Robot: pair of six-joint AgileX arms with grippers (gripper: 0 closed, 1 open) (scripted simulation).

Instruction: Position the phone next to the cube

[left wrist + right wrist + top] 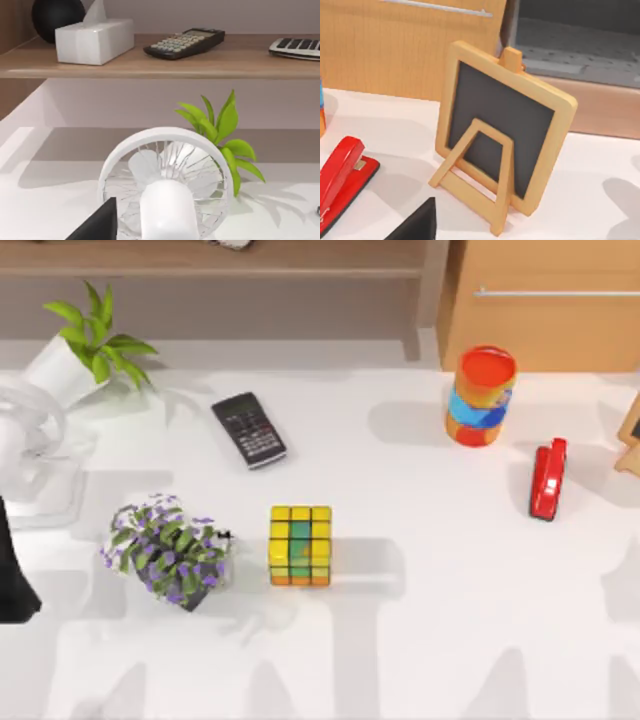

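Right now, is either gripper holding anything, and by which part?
Nothing looks held; the cube sits free on the table, untouched.

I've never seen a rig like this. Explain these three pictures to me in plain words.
Two AgileX arms sit at a table, in simulation. The top view looks down from above; the other two come from cameras on each wrist. On the table: cube, keypad handset, flowering plant, striped can, red stapler, fan, leafy plant. The left arm is the dark shape at the left edge; its camera faces the fan. The right camera faces an easel board beside the stapler. I see nothing held.
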